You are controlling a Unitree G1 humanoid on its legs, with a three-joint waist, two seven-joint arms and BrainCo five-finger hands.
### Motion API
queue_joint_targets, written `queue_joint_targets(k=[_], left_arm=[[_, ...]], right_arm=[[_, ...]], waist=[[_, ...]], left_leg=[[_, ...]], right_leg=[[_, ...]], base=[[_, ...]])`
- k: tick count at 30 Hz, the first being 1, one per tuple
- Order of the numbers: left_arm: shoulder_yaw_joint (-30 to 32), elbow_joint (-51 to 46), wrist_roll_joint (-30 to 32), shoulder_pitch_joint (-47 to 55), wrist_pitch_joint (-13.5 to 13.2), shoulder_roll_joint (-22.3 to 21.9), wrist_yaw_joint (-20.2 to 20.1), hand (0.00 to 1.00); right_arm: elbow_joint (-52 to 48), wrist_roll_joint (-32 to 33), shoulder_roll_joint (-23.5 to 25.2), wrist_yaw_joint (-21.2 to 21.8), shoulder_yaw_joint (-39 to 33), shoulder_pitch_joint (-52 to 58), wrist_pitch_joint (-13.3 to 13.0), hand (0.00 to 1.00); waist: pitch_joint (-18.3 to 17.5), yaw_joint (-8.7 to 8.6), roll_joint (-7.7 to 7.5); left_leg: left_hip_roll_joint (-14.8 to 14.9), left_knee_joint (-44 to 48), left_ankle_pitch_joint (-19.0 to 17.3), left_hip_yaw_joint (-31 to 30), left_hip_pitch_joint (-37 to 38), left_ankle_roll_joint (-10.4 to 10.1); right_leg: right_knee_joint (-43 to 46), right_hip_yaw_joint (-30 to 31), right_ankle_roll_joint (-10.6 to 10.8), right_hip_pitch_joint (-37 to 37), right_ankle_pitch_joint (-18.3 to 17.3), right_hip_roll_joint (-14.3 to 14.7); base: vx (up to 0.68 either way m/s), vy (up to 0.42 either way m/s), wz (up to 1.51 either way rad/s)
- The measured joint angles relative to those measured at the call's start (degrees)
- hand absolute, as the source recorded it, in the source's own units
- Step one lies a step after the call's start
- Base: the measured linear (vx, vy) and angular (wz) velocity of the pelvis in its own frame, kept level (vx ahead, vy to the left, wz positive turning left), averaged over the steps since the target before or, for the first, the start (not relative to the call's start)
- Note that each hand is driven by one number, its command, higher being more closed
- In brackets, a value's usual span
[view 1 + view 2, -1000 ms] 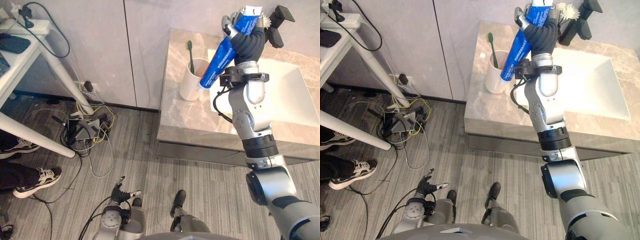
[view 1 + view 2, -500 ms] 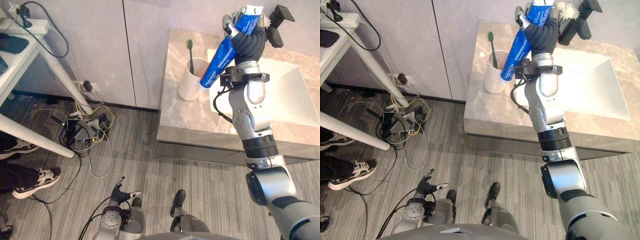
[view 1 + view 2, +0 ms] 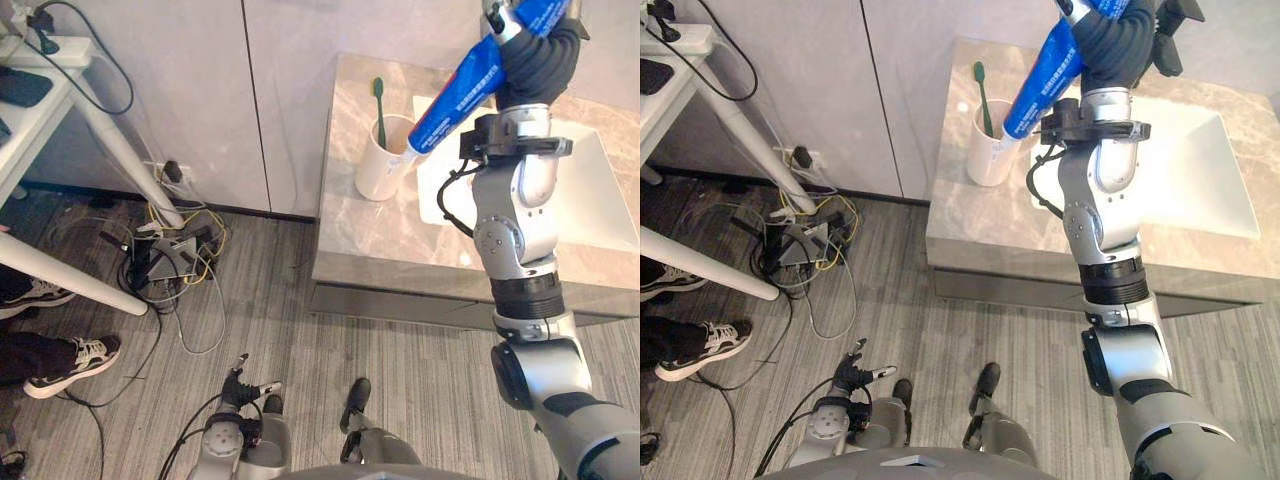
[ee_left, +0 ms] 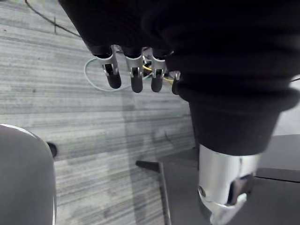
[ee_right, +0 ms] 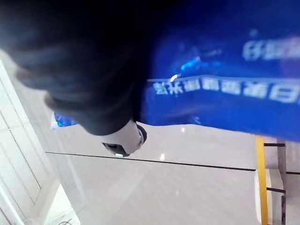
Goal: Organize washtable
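Our right robot hand (image 3: 538,62) grasps the toothpaste tube (image 3: 458,86); we judge it light, soft, best held gently mid-body.

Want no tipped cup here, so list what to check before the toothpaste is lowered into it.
1. Grip: right hand curled round the toothpaste tube: ok.
2. Tube's lower end inside the cup: it sits by the rim's right edge; cannot tell.
3. Cup upright on the counter: ok.
4. Toothbrush stands in the cup, apart from the tube: ok.
5. Left hand hangs low with fingers relaxed, away from the counter: ok.
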Motion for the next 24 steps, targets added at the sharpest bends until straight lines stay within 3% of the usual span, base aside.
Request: queue_joint_targets(k=[12, 24], left_arm=[[0.4, 0.1, 0.0, 0.0, -0.1, -0.3, 0.5, 0.00], [0.3, 0.7, 0.0, -0.2, -0.9, -0.3, 0.7, 0.00]], right_arm=[[1.6, -0.5, -0.8, -5.4, -3.0, -6.7, -0.4, 1.00], [8.8, -3.3, -2.2, -7.6, -2.7, -11.1, -0.2, 1.00]], waist=[[0.4, -0.09, 0.61], [1.2, 0.12, 0.87]], left_leg=[[0.0, 0.0, 0.0, 0.2, 0.0, 0.0], [0.0, 0.1, 0.0, 0.0, -0.4, 0.0]], right_leg=[[0.0, 0.2, 0.0, -0.1, 0.0, 0.0], [0.0, 0.1, 0.0, -0.2, 0.0, 0.0]], base=[[0.00, 0.000, 0.00], [0.00, 0.001, 0.01]])
